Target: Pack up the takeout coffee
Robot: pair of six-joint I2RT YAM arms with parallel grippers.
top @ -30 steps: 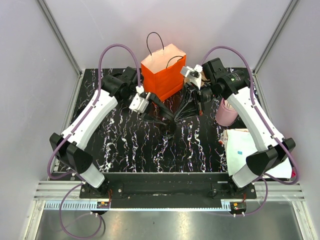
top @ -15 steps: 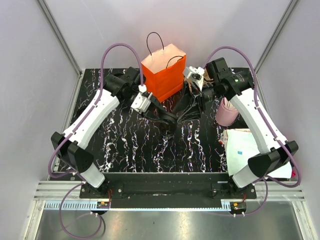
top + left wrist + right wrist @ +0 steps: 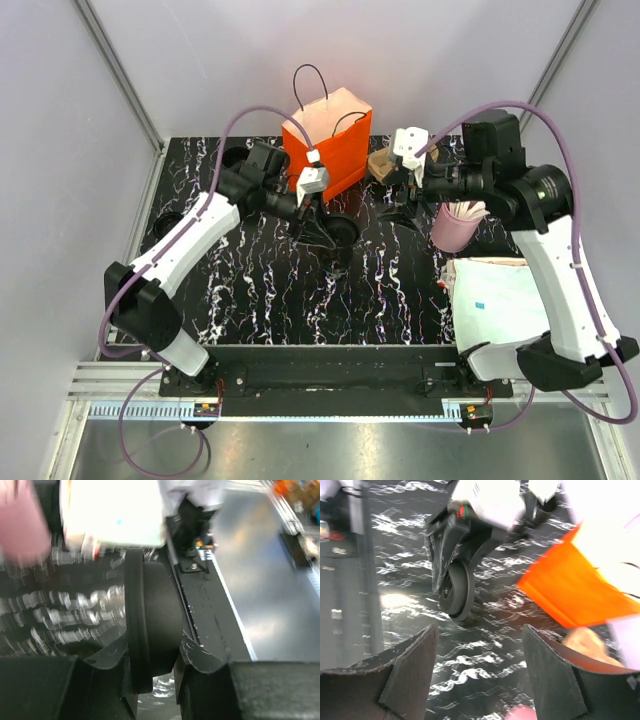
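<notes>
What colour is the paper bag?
The paper bag is orange; the top view shows it best.

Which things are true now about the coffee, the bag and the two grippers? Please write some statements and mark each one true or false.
1. The left gripper is closed on the takeout coffee. True.
2. The right gripper holds the pink cup. False: its jaws are open and empty, and the pink cup stands beside it.
3. The takeout coffee is inside the orange paper bag. False: it is outside, in front of the bag, in the left gripper.
4. White sticks stand in the pink cup. True.
</notes>
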